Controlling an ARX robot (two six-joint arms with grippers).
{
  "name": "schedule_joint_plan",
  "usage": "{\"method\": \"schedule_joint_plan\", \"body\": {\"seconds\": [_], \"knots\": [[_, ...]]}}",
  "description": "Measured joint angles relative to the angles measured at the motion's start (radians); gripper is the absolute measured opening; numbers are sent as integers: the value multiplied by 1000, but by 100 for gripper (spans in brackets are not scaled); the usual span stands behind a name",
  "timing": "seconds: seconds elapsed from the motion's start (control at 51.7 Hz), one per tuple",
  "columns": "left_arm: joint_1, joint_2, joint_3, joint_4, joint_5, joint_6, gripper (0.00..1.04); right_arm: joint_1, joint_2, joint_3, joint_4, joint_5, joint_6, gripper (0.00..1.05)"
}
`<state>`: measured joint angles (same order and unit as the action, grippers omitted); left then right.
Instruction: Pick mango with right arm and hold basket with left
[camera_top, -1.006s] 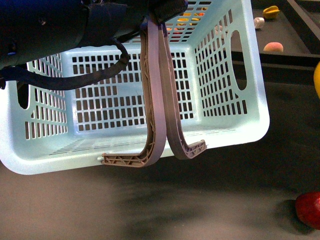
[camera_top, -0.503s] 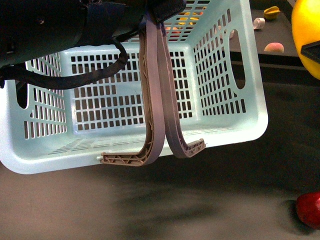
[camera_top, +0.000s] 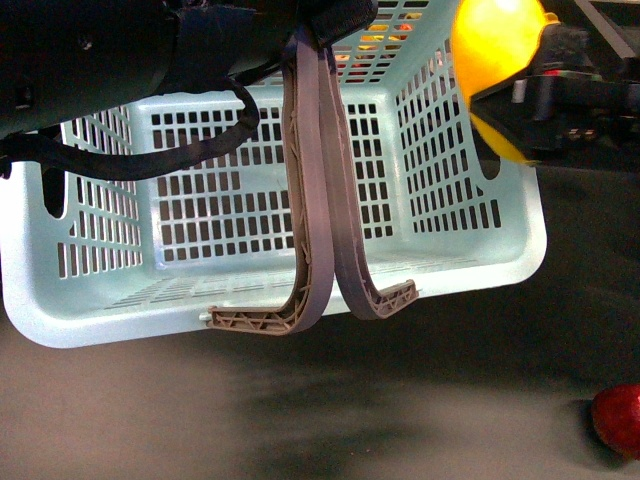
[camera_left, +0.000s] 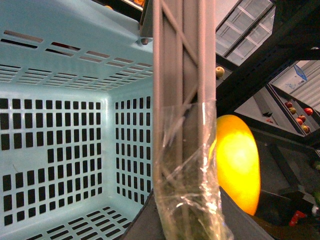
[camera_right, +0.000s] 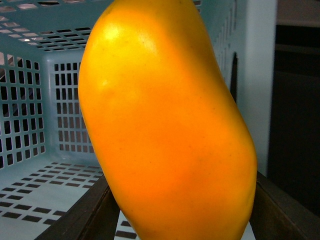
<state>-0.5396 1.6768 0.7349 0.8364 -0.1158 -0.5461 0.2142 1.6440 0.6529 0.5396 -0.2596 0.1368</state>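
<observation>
A pale blue slotted basket (camera_top: 440, 270) hangs tilted in the air, its open side facing the front view. My left gripper (camera_top: 335, 20) is shut on its two grey-brown handles (camera_top: 315, 200) at the top; in the left wrist view the handle (camera_left: 182, 100) runs down into the jaws, wrapped in clear film. My right gripper (camera_top: 515, 90) is shut on the yellow-orange mango (camera_top: 495, 50) and holds it at the basket's upper right rim. The mango fills the right wrist view (camera_right: 165, 120), with the basket's inside behind it. It also shows in the left wrist view (camera_left: 239, 165).
A red apple (camera_top: 618, 420) lies on the dark table at the front right. Dark shelving with small fruits (camera_left: 299, 112) shows beyond the basket in the left wrist view. The left arm's black cable (camera_top: 150, 160) loops across the basket's left side.
My right gripper has carried the mango leftward from the right edge of the front view to the basket's upper right rim. The basket has barely shifted.
</observation>
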Motion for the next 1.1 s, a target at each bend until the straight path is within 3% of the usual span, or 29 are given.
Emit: {"method": "schedule_joint_plan", "body": {"seconds": [0.252,0.464,0.503,0.832,1.103], "knots": [[0,0,0,0,-4,0,7,63,113,74,34,50,36,62],[0,0,0,0,-4,0,7,81,114,89,72,63,78,96],[0,0,0,0,-4,0,7,81,105,88,74,63,86,98],[0,0,-9,-5,-7,1,7,14,-224,-75,43,87,109,96],[1,0,-9,-5,-4,0,7,-40,-599,-304,-124,154,112,96]]}}
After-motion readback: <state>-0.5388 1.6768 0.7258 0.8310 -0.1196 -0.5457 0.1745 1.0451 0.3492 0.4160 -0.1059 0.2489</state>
